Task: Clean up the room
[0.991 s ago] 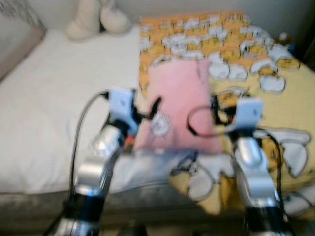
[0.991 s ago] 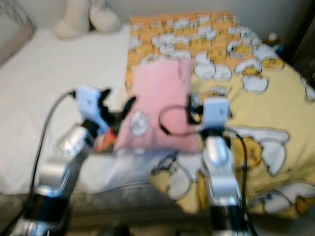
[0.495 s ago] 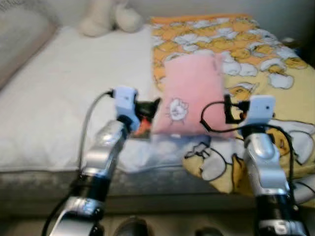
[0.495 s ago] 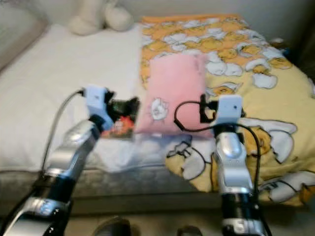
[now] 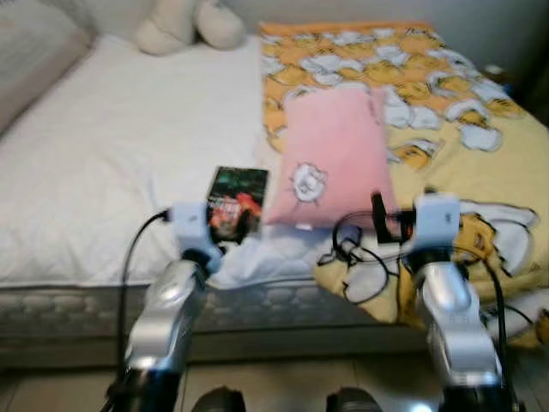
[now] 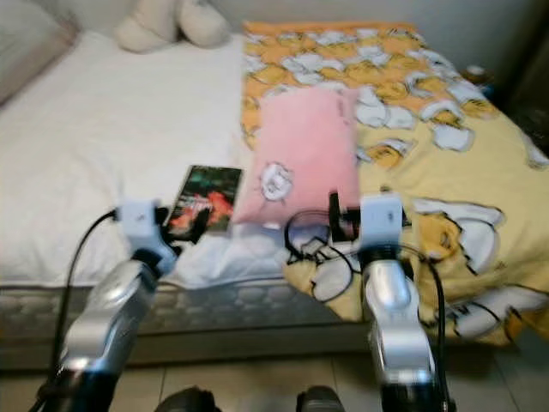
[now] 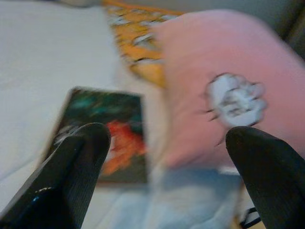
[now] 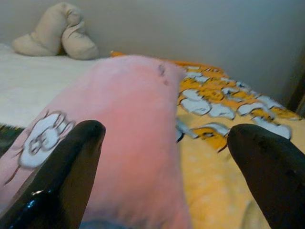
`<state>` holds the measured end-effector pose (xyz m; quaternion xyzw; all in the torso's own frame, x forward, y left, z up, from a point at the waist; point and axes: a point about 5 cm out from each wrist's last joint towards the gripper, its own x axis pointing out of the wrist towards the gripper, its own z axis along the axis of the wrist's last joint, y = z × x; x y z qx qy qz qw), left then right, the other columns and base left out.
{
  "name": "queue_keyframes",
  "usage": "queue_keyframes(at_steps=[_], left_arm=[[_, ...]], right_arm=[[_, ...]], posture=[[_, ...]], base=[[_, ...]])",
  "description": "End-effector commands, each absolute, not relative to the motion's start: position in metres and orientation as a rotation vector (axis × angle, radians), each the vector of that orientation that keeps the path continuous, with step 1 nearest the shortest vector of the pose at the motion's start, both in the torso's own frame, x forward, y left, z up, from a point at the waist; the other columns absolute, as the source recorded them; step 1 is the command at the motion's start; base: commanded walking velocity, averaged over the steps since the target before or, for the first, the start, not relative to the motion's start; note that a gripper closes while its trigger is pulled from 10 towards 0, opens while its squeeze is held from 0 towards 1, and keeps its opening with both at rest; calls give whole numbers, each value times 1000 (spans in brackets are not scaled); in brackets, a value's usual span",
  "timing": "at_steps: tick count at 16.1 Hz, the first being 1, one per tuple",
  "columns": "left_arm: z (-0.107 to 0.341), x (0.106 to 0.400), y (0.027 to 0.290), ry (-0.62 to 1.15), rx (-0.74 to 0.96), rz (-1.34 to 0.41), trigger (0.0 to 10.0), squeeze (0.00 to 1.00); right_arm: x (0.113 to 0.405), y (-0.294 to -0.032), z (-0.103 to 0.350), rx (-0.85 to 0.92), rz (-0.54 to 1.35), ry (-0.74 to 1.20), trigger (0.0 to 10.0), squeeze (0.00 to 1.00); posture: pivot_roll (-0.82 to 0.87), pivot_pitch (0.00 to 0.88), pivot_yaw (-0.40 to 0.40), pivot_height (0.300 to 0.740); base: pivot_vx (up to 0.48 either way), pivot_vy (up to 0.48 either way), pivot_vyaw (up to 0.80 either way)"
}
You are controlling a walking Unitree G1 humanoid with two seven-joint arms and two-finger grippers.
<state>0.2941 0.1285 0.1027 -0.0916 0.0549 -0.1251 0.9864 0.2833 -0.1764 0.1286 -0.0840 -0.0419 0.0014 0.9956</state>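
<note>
A pink pillow [image 5: 330, 154] with a white cartoon face lies on the bed, half on the yellow patterned blanket [image 5: 480, 163]. Beside it on the white sheet [image 5: 103, 154] lies a dark book [image 5: 236, 200] with a red and green cover. My left gripper [image 7: 167, 167] is open just short of the book's near end, with the book [image 7: 105, 138] and the pillow's corner [image 7: 228, 95] ahead of its fingers. The right gripper [image 8: 164, 162] is open too, low at the pillow's near end [image 8: 124, 124], holding nothing. Both arms reach over the bed's front edge.
A cream plush toy [image 5: 180, 21] sits at the head of the bed, and a grey cushion [image 5: 30, 51] lies at the far left. The mattress edge [image 5: 283, 300] runs across in front of me. A dark object [image 5: 532, 81] stands at the far right.
The view has pulled back and dropped. Both grippers have drawn back toward the bed's front edge, away from the pillow, and the book now lies uncovered.
</note>
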Motion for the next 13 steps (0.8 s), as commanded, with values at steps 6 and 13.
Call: queue_keyframes(at_steps=[6, 13], left_arm=[[119, 296, 109, 19, -192, -325, 10000, 0], [121, 296, 100, -1, -201, -368, 10000, 0]], right_arm=[[301, -183, 143, -183, -11, -121, 10000, 0], [299, -169, 126, -142, 18, -80, 10000, 0]], posture=[[-226, 0, 38, 703], [-206, 0, 35, 703]], base=[[359, -313, 0], [316, -222, 0]])
